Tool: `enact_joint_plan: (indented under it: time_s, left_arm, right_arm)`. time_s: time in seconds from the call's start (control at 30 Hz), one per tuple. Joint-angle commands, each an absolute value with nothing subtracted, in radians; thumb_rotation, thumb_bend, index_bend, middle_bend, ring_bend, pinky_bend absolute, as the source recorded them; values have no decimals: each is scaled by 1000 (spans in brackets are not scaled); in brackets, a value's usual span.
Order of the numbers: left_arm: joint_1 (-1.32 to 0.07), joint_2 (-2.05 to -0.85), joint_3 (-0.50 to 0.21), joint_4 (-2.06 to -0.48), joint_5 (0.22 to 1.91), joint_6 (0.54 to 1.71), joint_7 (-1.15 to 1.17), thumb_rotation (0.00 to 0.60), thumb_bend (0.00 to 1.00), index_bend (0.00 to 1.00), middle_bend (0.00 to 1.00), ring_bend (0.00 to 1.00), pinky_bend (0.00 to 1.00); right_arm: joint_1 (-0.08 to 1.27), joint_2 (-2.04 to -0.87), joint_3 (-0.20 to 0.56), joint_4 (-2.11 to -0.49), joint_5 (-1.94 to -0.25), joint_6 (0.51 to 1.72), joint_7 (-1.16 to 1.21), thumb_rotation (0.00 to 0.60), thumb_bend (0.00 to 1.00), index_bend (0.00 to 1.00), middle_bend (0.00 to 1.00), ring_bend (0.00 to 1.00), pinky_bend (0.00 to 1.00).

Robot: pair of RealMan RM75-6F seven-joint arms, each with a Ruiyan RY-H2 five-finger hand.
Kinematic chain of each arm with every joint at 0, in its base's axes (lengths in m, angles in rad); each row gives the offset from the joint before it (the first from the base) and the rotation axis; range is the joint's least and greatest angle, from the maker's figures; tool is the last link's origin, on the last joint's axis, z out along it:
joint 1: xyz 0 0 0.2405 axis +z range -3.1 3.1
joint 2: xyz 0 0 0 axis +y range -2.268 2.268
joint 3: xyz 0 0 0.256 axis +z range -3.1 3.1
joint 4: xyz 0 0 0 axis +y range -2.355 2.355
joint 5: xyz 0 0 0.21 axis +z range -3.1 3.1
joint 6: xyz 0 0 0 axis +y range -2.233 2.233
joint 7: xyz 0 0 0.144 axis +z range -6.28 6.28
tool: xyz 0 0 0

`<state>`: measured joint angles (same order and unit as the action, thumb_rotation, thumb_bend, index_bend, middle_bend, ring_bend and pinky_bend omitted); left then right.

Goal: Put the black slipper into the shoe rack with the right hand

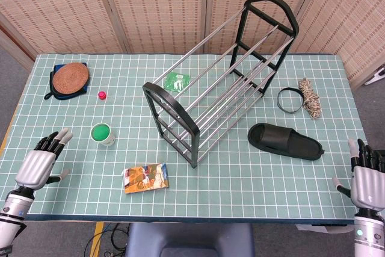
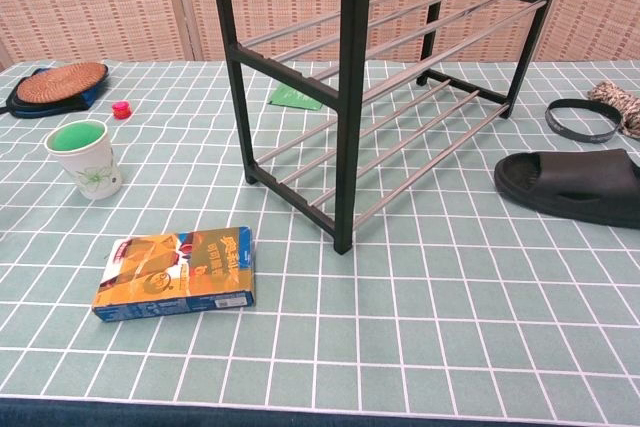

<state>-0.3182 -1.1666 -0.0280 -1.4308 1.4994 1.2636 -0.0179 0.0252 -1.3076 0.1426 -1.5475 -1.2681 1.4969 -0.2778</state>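
The black slipper (image 1: 285,141) lies flat on the table right of the rack, toe pointing left; the chest view shows the slipper (image 2: 572,187) at its right edge. The black shoe rack (image 1: 224,75) with silver rails stands diagonally across the table's middle, and its near end frame (image 2: 350,97) fills the chest view. My right hand (image 1: 366,176) hovers at the table's near right corner, open, fingers up, well right of and nearer than the slipper. At the near left edge my left hand (image 1: 40,162) is open and holds nothing. Neither hand appears in the chest view.
A black ring (image 1: 290,99) and a rope bundle (image 1: 310,96) lie beyond the slipper. Left of the rack are a cup with a green inside (image 1: 102,133), an orange box (image 1: 146,177), a red cap (image 1: 102,95), a woven coaster (image 1: 70,78), and a green packet (image 1: 177,80) under the rails.
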Motion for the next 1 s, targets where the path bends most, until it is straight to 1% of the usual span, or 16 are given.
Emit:
enact_joint_plan:
  time_s: [0.03,0.17,0.3,0.5,0.63,0.83,1.0]
  left_arm:
    - [-318,-1164,-29,-1428,1499,1266,-26,600,262,0,22,0,108]
    - [-317,-1161,-32,-1432,1495,1267,-31,600,262,0,22,0,108]
    - [-315,-1160,-31,-1442,1499,1273,-27,600,262,0,22,0,108]
    - [-312,-1158,-31,-1447,1501,1279,-28,600,262,0,22,0,107]
    - [-312,-1155,-35,-1444,1498,1282,-41,600,262,0,22,0,108]
    - [-310,-1150,-35,-1445,1502,1286,-55,600,262,0,22,0,108]
    - [-309,-1147,-35,-1445,1504,1287,-66,600,262,0,22,0,107]
  right_arm:
    - [28,-1308,145,-1548,-1270,1499,-278,600,155,0,0,0,36]
    - [35,-1291,147,-1565,-1270,1480,-264,600,155,0,0,0,36]
    - [53,-1237,149,-1614,-1239,1407,-237,600,156,0,0,0,36]
    - [112,-1140,173,-1687,-1158,1250,-203,600,155,0,0,0,36]
    - [171,-1087,184,-1716,-1088,1121,-203,600,155,0,0,0,36]
    - [252,-1057,201,-1699,-993,976,-185,600,156,0,0,0,36]
    - [305,-1062,206,-1654,-945,898,-166,600,157,0,0,0,36]
